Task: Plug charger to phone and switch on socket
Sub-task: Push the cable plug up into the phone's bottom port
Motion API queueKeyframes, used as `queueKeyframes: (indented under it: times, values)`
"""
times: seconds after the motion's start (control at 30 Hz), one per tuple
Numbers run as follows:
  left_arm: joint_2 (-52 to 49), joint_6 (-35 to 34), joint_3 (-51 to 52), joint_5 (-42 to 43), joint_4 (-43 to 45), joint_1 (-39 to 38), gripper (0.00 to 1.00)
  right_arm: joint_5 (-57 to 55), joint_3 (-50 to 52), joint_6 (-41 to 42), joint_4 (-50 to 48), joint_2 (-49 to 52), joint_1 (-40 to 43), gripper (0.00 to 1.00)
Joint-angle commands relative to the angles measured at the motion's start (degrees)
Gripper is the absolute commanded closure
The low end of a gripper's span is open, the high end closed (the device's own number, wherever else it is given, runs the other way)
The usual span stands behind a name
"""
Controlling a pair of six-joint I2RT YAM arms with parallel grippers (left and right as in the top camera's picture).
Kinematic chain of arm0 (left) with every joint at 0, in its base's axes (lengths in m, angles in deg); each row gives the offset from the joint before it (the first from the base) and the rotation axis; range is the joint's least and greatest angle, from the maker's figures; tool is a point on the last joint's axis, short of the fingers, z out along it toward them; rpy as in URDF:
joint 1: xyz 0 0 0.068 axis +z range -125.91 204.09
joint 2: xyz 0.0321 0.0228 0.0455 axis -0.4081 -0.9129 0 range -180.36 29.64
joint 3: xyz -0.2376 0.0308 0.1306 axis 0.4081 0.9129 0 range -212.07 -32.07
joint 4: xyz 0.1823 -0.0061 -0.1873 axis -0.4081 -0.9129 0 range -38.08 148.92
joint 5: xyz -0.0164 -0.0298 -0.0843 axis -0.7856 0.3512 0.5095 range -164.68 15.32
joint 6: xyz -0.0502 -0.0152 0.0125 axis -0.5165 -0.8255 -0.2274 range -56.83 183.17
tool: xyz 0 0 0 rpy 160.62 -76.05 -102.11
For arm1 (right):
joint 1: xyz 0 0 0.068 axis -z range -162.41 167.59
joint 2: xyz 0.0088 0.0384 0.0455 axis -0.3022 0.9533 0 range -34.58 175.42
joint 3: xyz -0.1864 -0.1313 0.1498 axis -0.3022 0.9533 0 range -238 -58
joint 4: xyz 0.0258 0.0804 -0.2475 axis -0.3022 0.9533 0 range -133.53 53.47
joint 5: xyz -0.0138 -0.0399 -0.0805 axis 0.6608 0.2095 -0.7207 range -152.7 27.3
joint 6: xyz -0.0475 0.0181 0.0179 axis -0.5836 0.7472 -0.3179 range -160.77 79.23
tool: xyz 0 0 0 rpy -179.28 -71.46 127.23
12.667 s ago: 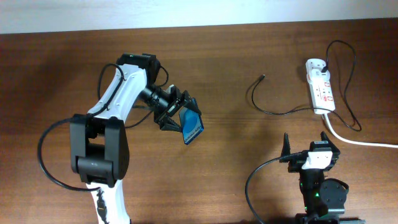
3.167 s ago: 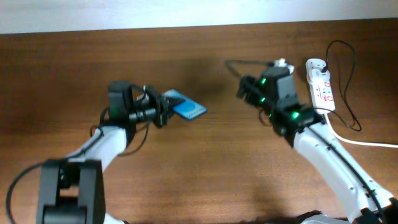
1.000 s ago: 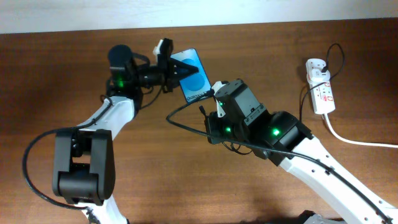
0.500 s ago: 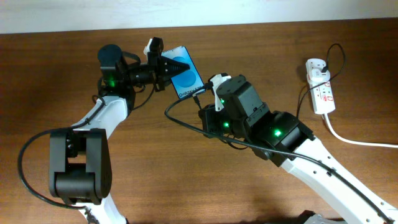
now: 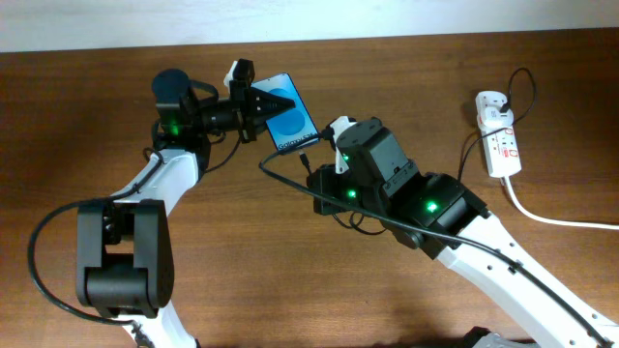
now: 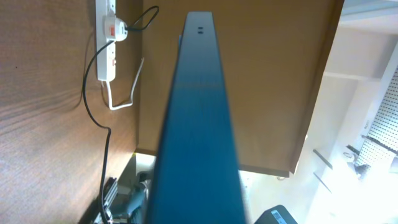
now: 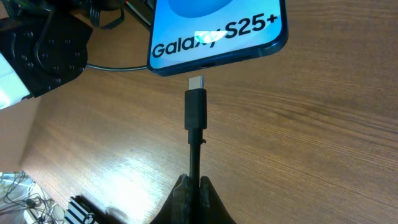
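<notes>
Left pincer (image 5: 253, 104): closed on the phone's left end in the overhead view. Its own wrist camera shows no fingers, since the phone blocks them.
Phone (image 5: 290, 116): held off the table (image 5: 97, 97), screen up. It is a slim slab with rounded corners and a glossy bright blue screen with dark "Galaxy S25+" lettering (image 7: 217, 31). From the left wrist it appears only as a blurred blue edge (image 6: 196, 124), cut off at the bottom.
Charger (image 7: 195, 106): a matte black plug with a small silver tip. The tip points at the phone's lower edge and stops just short of it, with a narrow gap between them. The thin black cable loops left over the wood, then disappears under the right arm.
Right pincer (image 7: 191, 186): dark fingertips pinched together on the cable just behind the plug. It is cut off by the frame's bottom edge and hidden beneath the wrist housing in the overhead view.
Socket (image 5: 498, 145): a narrow white plastic strip lying well apart at the far right, with red markings. Its switch position is too small to read. A thick white cord runs off the frame's right edge.
</notes>
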Motion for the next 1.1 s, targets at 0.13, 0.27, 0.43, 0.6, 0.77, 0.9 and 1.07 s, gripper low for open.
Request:
queueKeyframes:
  times: [0.13,0.27,0.43,0.6,0.77,0.9,1.07]
  values:
    - [0.13,-0.61,-1.18,2.21,0.59,0.04,1.0,0.7,0.2,0.57,0.0,-0.11,-0.2,0.96]
    - [0.13,-1.05,-1.18,2.6,0.57,0.02,1.0,0.7,0.2,0.57,-0.02,-0.11,-0.2,0.96]
    - [0.13,-1.92,-1.18,2.8,0.57,0.02,1.0,0.7,0.2,1.4,-0.02,-0.11,-0.2,0.96]
    - [0.13,-2.12,-1.18,2.62,0.57,0.02,1.0,0.72,0.2,1.42,-0.04,-0.11,-0.2,0.96]
    - [0.13,-2.32,-1.18,2.34,0.57,0.02,1.0,0.72,0.2,1.42,-0.22,-0.11,-0.2,0.96]
    - [0.13,-2.32,-1.18,2.34,1.03,-0.2,1.0,0.72,0.2,1.42,-0.52,-0.11,-0.2,0.96]
    - [0.15,-2.54,-1.18,2.34,2.95,-0.2,1.0,0.72,0.2,4.0,-0.46,-0.11,-0.13,0.96]
